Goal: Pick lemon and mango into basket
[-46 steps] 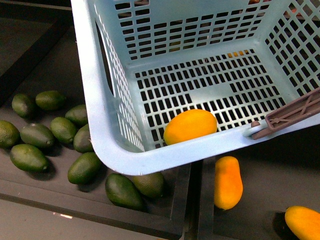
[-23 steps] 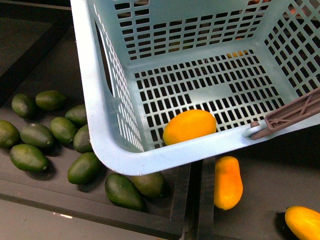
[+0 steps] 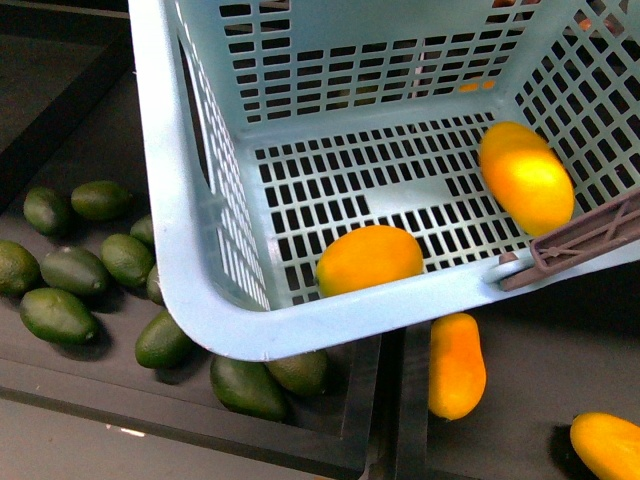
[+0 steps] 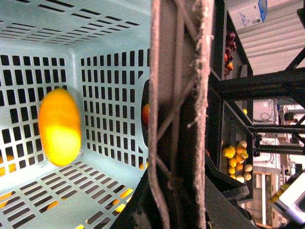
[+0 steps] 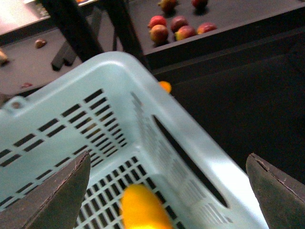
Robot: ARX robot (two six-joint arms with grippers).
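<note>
The right gripper [image 5: 167,160] hung wide open and empty above the basket [image 3: 170,230], which held the lemon [image 3: 368,258] by its near wall and a blurred mango [image 3: 527,176]. The left gripper [image 4: 177,114] showed too little to tell its grip; avocados [image 3: 60,315] crowded alongside the basket.

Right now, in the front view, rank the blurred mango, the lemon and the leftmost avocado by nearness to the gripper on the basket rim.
1. Blurred mango, beside the gripper, right side of the basket.
2. Lemon, basket floor, middle.
3. Leftmost avocado, far-left tray.
</note>
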